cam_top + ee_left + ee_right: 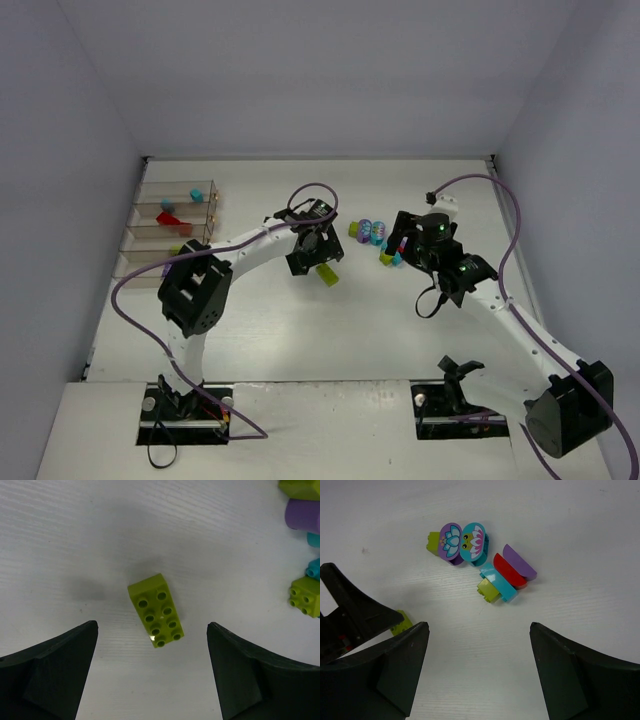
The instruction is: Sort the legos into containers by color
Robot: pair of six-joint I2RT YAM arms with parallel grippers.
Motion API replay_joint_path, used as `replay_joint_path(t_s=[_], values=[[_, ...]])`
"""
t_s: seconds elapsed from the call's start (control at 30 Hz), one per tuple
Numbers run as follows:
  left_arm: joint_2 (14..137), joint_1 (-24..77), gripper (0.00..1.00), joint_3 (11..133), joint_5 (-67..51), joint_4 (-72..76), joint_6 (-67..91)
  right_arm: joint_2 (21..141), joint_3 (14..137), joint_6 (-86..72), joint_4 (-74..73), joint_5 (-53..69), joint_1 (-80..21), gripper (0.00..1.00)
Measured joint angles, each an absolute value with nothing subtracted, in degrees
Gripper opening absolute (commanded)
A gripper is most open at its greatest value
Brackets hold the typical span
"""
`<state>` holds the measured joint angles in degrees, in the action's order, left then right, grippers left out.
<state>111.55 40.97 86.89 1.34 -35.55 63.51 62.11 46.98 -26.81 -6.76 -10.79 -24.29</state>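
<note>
left tool (151, 625): spread wide, straddling the lime brick (156, 611), no contact
lime brick: studs up on the worktop (75, 540)
right tool (479, 625): spread, empty
loose legos (502, 577): two clusters beyond the right tool
containers (150, 232): far left, holding cyan brick (197, 192) and red brick (168, 218)

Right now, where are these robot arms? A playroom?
Probably a robot test booth: plain walls box in a white table, the left arm and right arm are bolted at its edge, and legos and clear containers are laid out.
</note>
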Motion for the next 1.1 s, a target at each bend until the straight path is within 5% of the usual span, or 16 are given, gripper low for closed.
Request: replay_joint_path(t_s=[0.3, 0.67, 0.9, 1.1], values=[[117.9, 41.9, 0.65, 89.2, 1.9, -39.0, 66.7, 57.5, 44.4, -27.9, -7.9, -10.7, -24.0, 0.78], [118.0, 42.0, 0.04, 89.4, 5.6, -40.7, 67.9, 57.4, 43.8, -28.4, -8.1, -10.1, -24.0, 0.78], [108.9, 38.3, 0.0, 84.7, 7.9, -42.1, 66.9, 58.2, 43.8, -28.1, -8.0, -9.5, -24.0, 0.78], [93.6, 22.8, 0.0, 78.2, 8.0, -40.3, 66.2, 59.7, 43.8, -27.4, -7.5, -8.5, -24.0, 0.78]])
